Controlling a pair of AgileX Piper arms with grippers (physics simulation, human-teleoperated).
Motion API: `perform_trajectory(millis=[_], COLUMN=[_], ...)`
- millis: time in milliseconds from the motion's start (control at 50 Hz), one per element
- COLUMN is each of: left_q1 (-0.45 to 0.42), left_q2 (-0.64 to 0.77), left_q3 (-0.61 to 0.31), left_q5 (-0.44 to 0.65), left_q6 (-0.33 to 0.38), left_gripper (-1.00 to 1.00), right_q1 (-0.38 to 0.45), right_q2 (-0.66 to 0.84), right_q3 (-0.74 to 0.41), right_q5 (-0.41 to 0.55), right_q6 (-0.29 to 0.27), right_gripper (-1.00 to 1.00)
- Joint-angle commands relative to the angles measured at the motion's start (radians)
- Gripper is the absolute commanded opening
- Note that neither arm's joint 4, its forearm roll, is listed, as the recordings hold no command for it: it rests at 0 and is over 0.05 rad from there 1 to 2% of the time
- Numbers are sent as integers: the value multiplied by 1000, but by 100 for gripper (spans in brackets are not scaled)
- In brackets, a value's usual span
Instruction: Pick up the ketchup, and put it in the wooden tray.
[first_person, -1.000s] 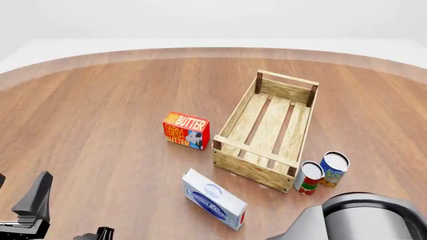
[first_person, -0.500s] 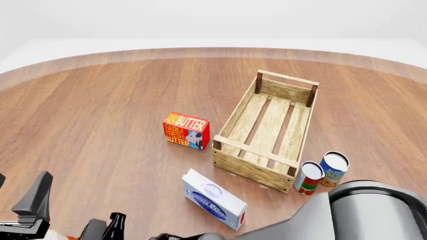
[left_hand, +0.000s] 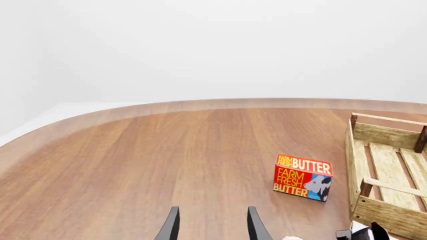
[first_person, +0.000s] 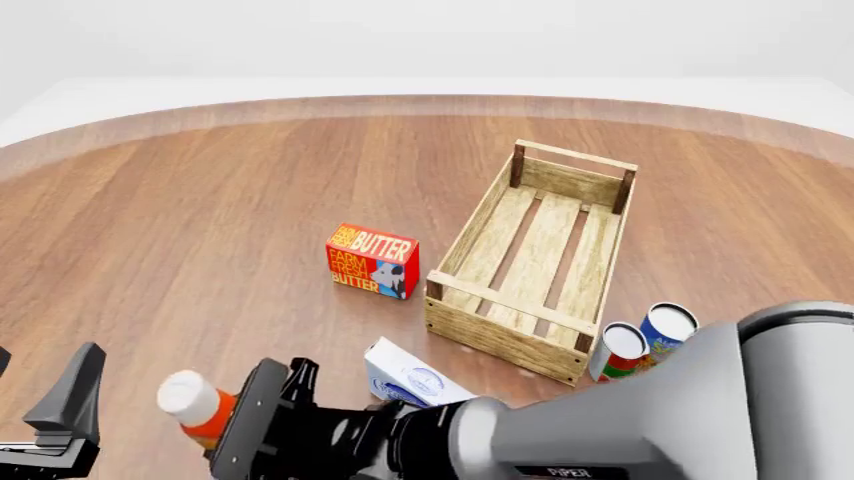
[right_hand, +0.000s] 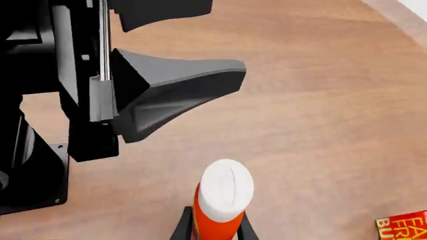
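Right gripper (first_person: 254, 432) clamping ketchup (first_person: 198, 408), near table edge.
Bottle is sitting between its fingers, well apart from wooden tray (first_person: 534, 262); left gripper (left_hand: 210, 225) is hanging with fingers parted, holding nothing.

My table (first_person: 200, 220) is warm brown wood, planks running away from me, with a curved far edge and a lighter rim band. Beyond it a pale floor strip (first_person: 80, 95), then a plain white wall (left_hand: 200, 45). Light is even, soft, shadows faint.
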Motion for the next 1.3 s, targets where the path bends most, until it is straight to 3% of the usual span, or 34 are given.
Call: perform_trajectory(millis=[20, 340, 720, 1100, 1260, 1300], left_q1=[0, 0, 0, 0, 0, 0], left_q2=[0, 0, 0, 0, 0, 0], left_q3=[0, 0, 0, 0, 0, 0], left_q5=[0, 0, 0, 0, 0, 0], left_q6=[0, 0, 0, 0, 0, 0], left_gripper=[100, 100, 100, 100, 100, 100], right_q1=[-56, -130, -248, -476, -571, -601], right_q2=[-77, -204, -324, -439, -465, -470], right_q3=[28, 36, 25, 26, 50, 64], right_q5=[23, 103, 206, 298, 306, 297], right_q6=[0, -59, -78, -86, -59, -77], right_gripper=[-100, -100, -100, -100, -100, -100])
